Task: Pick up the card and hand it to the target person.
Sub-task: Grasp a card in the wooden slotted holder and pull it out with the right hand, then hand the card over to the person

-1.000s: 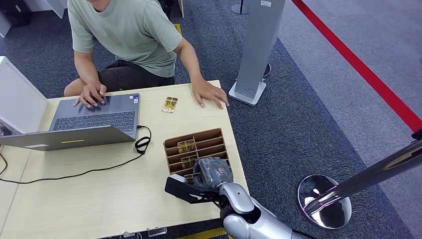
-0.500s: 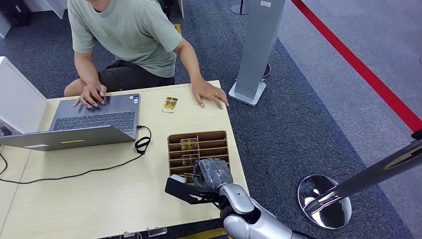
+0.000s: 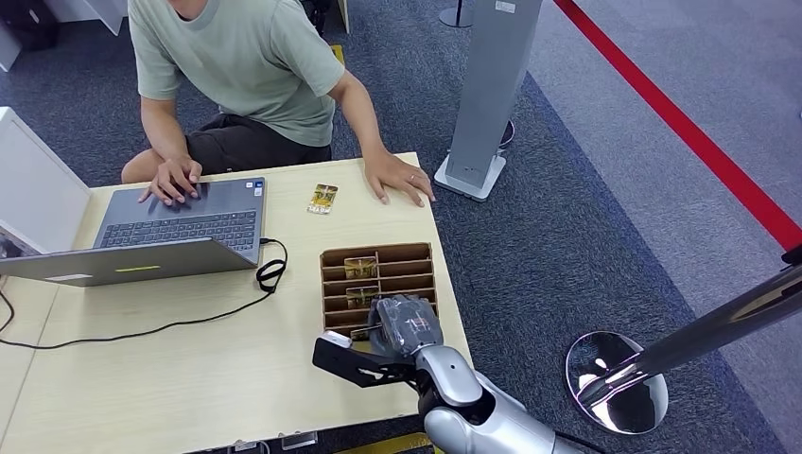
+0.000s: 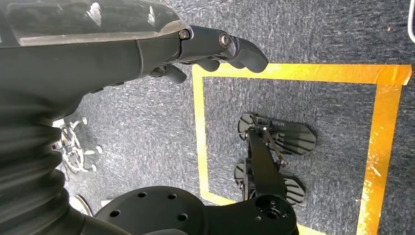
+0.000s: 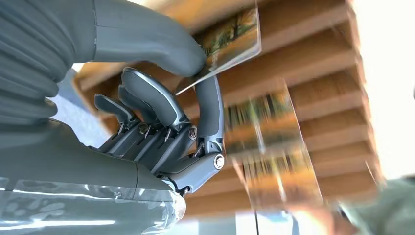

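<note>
A brown slotted card holder [image 3: 378, 255] stands near the table's right edge, with cards upright in its slots [image 3: 359, 268]. My right hand [image 3: 402, 326] is over the holder's near end. The right wrist view shows its thumb and a finger pinching the edge of a picture card [image 5: 230, 41] at the holder [image 5: 313, 63]; other cards behind it are blurred. Another card [image 3: 322, 198] lies flat on the table in front of the seated person [image 3: 246, 66], whose hand [image 3: 397, 180] rests on the table's far corner. My left hand [image 4: 147, 44] hangs over the floor, holding nothing.
An open laptop [image 3: 180, 227] sits at the table's left, the person's other hand on it, and a black cable [image 3: 270, 274] trails off to the table's left edge. A grey pillar [image 3: 487, 95] and a chrome stanchion base [image 3: 615, 378] stand on the carpet to the right.
The card holder has turned from a slanted position to nearly square with the table and shifted a little right. My right hand has edged slightly toward it.
</note>
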Motion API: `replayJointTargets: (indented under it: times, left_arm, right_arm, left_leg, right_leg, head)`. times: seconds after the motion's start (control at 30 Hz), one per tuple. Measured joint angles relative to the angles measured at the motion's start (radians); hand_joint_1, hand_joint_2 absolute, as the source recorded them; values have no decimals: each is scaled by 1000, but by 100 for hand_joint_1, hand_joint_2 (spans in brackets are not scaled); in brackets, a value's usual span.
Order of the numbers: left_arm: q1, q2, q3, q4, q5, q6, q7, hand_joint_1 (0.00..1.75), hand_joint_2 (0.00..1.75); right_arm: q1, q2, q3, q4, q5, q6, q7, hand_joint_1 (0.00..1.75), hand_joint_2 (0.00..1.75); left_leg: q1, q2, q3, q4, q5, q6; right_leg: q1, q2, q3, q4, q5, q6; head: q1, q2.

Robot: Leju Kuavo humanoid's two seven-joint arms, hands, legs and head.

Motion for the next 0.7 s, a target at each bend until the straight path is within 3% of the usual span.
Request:
replayJointTargets:
  times: [0.17, 0.4, 0.7]
  left_arm:
    - [-1, 0, 0, 0, -10, -3, -3, 0, 175]
    - [-9, 0, 0, 0, -18, -7, 6, 0, 175]
    - [-25, 0, -3, 0, -38, -8, 21, 0, 175]
  right_arm:
    - [-75, -14, 0, -54, 23, 24, -5, 175, 175]
    - [-254, -27, 5, -111, 13, 37, -9, 175, 175]
    - [-430, -21, 31, -74, -1, -30, -77, 175, 175]
  left_leg:
    - [0, 0, 0, 0, 0, 0]
    - [0, 0, 0, 1, 1, 0]
    - [0, 0, -2, 0, 2, 0]
  right_leg:
    - [0, 0, 0, 0, 1, 0]
    - [0, 0, 0, 1, 1, 0]
    - [0, 0, -1, 1, 1, 0]
  head:
    - [0, 0]
    - [0, 0]
    - [0, 0]
